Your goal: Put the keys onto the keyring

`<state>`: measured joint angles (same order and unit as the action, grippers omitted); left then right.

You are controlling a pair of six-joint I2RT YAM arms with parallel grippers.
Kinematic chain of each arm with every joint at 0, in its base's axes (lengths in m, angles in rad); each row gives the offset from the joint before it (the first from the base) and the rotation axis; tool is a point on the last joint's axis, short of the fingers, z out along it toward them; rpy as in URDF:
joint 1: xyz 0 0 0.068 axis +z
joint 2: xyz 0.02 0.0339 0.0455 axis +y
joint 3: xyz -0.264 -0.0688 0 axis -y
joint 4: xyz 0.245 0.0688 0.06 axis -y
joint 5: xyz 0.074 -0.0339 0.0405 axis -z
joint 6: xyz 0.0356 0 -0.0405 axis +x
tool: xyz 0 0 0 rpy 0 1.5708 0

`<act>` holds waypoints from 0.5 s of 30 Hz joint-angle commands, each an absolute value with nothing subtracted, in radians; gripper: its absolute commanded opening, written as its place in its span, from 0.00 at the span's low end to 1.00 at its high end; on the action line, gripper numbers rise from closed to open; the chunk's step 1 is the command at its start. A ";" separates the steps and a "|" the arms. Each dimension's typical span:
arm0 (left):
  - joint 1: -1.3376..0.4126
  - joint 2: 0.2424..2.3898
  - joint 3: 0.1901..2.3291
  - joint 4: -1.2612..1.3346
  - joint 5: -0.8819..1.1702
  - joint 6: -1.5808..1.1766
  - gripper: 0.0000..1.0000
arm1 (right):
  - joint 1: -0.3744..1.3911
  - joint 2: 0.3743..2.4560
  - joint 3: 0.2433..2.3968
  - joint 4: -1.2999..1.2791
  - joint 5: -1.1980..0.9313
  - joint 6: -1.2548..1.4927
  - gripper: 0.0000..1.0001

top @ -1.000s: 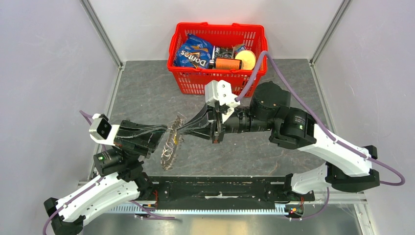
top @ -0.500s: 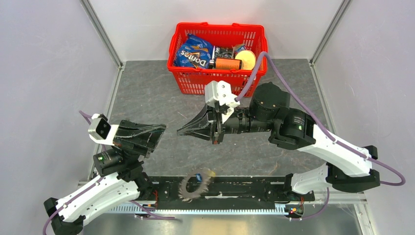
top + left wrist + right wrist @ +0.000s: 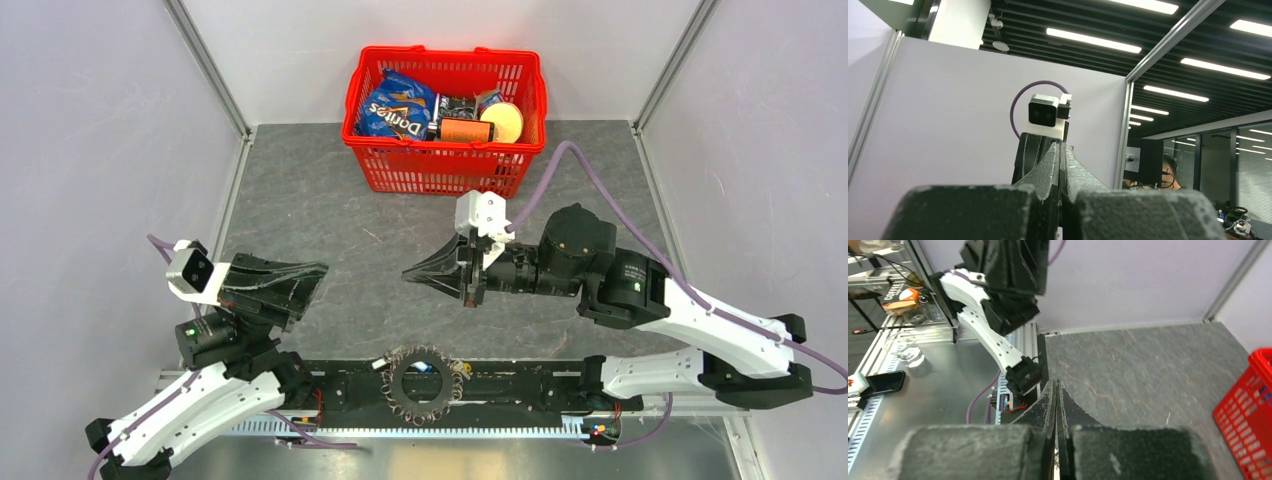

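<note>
The keyring [image 3: 424,386], a dark ring edged with small metal loops, lies flat on the black base rail [image 3: 540,385] at the near edge, between the two arm bases. A small blue key head [image 3: 419,366] shows at its inner top edge. A yellow key head shows at its right edge. My left gripper [image 3: 318,276] is shut and empty, held above the table's left side. My right gripper [image 3: 409,274] is shut and empty, pointing left at mid-table. In the left wrist view my shut fingers [image 3: 1062,150] point at the right arm's camera [image 3: 1044,111]. In the right wrist view my shut fingers [image 3: 1055,386] point at the left arm [image 3: 993,305].
A red basket [image 3: 363,88] with a Doritos bag [image 3: 398,108] and other groceries stands at the back centre. Grey slate table [image 3: 300,190] with white side walls. The red basket's corner [image 3: 1248,405] shows at the right of the right wrist view.
The keyring left both grippers, fell and now lies on the base rail at the near edge. The right arm drew back to the right; the left gripper shifted slightly left.
</note>
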<state>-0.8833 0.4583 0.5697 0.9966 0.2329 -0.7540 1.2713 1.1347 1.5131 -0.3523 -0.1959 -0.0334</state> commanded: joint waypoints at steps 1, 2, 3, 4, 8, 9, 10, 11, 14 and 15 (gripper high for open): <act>-0.886 0.440 0.605 0.866 0.219 -0.709 0.02 | 1.263 1.074 1.428 -0.331 -0.065 0.026 0.04; -0.884 0.441 0.610 0.839 0.226 -0.706 0.02 | 1.262 1.070 1.411 -0.343 -0.052 0.040 0.11; -0.884 0.442 0.616 0.819 0.233 -0.704 0.02 | 1.261 1.065 1.400 -0.355 -0.037 0.056 0.15; -0.884 0.443 0.621 0.796 0.239 -0.700 0.02 | 1.260 1.063 1.386 -0.367 -0.023 0.072 0.21; -0.884 0.432 0.637 0.693 0.247 -0.686 0.02 | 1.254 1.068 1.326 -0.435 0.051 0.145 0.43; -0.884 0.429 0.643 0.660 0.248 -0.679 0.03 | 1.252 1.068 1.304 -0.441 0.068 0.165 0.47; -0.885 0.425 0.646 0.633 0.250 -0.673 0.05 | 1.249 1.069 1.284 -0.449 0.087 0.191 0.50; -0.885 0.422 0.649 0.611 0.250 -0.668 0.08 | 1.245 1.069 1.260 -0.458 0.099 0.210 0.53; -0.885 0.409 0.653 0.542 0.244 -0.658 0.21 | 1.232 1.065 1.196 -0.475 0.118 0.276 0.57; -0.885 0.406 0.656 0.520 0.244 -0.653 0.26 | 1.228 1.063 1.177 -0.480 0.121 0.300 0.59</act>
<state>-0.8833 0.4263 0.6132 0.6399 0.2382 -0.7094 1.2438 1.0744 1.2373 -0.4435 0.0513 0.1799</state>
